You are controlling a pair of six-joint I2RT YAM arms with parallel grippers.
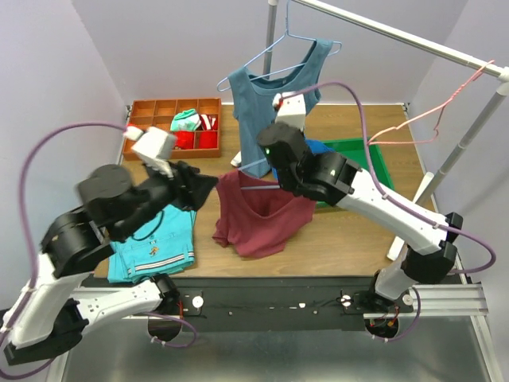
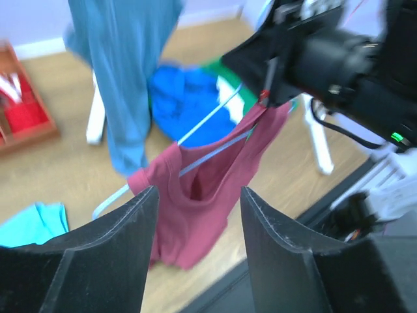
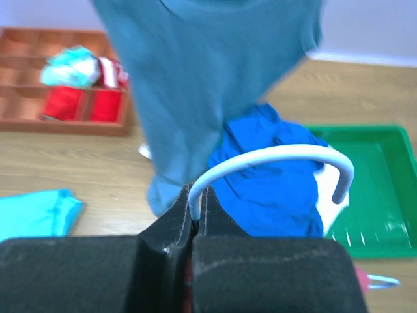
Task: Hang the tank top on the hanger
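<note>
This is a robot test room and not a home, for a left robot arm [image 1: 79, 239] and a right robot arm [image 1: 390, 211] are bolted to a bar [image 1: 270, 301] at the edge of a wooden table [image 1: 342, 239], with plain pale walls [image 1: 48, 72] close around and a clothes rail [image 1: 398, 36] above.

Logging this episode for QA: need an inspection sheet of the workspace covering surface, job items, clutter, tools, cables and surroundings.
Surface: wooden table, no spills seen.
Job's things: maroon tank top threaded on the light-blue hanger and hanging from it.
Clutter: turquoise garment; bright blue garment at the green tray's left edge; wooden divider box with small items.
Grippers: right tool shut on the hanger by its hook; left tool open, facing the tank top, holding nothing.
Cables: a purple cable looped on each arm, no snag seen.
Surroundings: white rail carrying a slate-blue top and a pink hanger; lilac walls.
</note>
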